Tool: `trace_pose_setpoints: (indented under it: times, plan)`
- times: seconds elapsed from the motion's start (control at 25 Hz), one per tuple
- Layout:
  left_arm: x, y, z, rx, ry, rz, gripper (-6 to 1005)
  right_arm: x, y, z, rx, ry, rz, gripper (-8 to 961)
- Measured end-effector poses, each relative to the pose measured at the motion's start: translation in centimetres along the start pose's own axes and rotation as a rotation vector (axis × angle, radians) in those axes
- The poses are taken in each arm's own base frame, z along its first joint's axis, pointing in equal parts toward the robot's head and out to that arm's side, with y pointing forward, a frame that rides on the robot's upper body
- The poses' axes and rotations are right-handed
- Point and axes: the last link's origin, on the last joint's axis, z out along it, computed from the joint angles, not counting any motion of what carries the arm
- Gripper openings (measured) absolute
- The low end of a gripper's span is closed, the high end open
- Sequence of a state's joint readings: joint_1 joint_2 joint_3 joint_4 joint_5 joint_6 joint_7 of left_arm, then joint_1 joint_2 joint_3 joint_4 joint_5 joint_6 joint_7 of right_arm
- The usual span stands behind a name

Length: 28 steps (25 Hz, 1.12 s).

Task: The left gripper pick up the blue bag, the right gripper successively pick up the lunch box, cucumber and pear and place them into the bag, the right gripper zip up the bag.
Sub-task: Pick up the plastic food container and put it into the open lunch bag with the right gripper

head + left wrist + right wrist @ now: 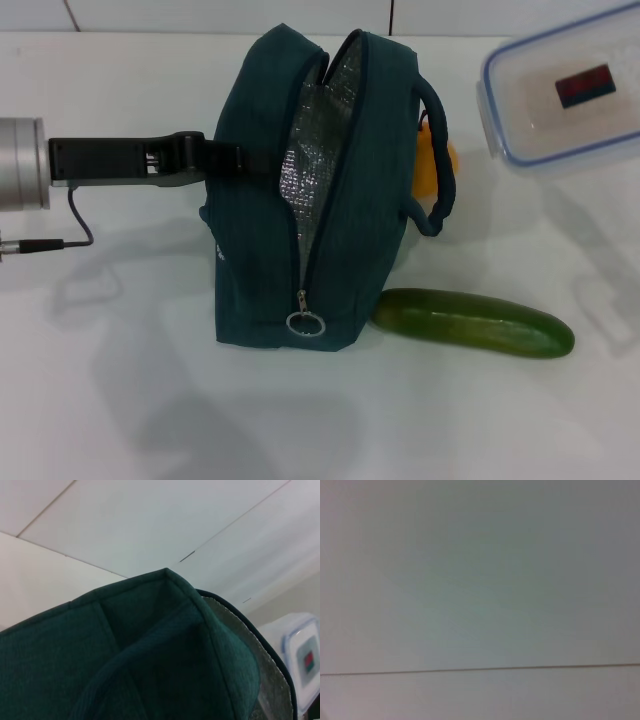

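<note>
Head view: high, facing forward and down on the white counter (120,400), taking in the whole blue bag (260,200), the cucumber (472,322) and the lunch box (560,90). Left wrist view: pressed close against the bag's fabric, facing across it toward the tiled wall (150,525); shares the bag and the lunch box with the head view. Right wrist view: faces only a plain pale surface (480,580) with one seam line; no overlap can be told.

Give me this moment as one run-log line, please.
left gripper: gripping blue bag | bag: unzipped | cucumber: on table | right gripper: holding up lunch box
</note>
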<state>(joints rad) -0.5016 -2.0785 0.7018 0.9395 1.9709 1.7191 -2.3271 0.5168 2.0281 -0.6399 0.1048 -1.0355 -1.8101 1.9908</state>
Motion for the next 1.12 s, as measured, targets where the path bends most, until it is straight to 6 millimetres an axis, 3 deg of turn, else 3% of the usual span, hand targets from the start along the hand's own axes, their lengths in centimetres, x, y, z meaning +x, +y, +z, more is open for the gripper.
trace_pose_setpoints:
  times: [0.36,1.12]
  plan:
    - [0.0,0.0,0.2,-0.004,-0.003,0.000,42,0.4,0.9,2.7,-0.087,0.060,0.010,96]
    - [0.0,0.1,0.6,-0.017,-0.012,-0.010,42,2.9,1.6,14.0,-0.152,0.252,-0.026,95]
